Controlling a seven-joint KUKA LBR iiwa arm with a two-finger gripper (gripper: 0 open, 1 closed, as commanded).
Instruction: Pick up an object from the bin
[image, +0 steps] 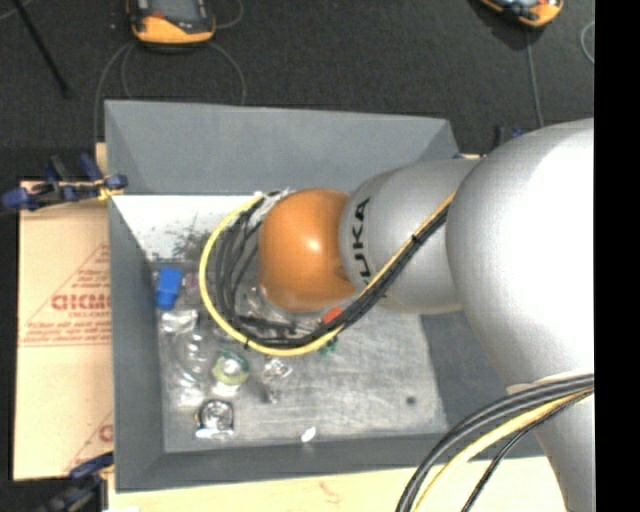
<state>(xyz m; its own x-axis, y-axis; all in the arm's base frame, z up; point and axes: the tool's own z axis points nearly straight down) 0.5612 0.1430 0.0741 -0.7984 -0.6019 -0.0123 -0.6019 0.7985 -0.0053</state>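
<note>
Hanging over the bin (280, 150), the orange wrist cover (300, 250) is flanked by a blue piece (167, 287) at 9 o'clock and a clear plastic heap (190, 345) at 7 o'clock; whether the gripper is apart or together cannot be told.

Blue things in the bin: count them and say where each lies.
1: a blue piece near the bin's left wall, next to the clear plastic heap. The arm may hide more.

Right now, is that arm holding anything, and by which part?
It cannot be told: the arm's orange cover hangs over the bin, beside a blue piece and clear plastic scraps, hiding whatever is beneath.
</note>
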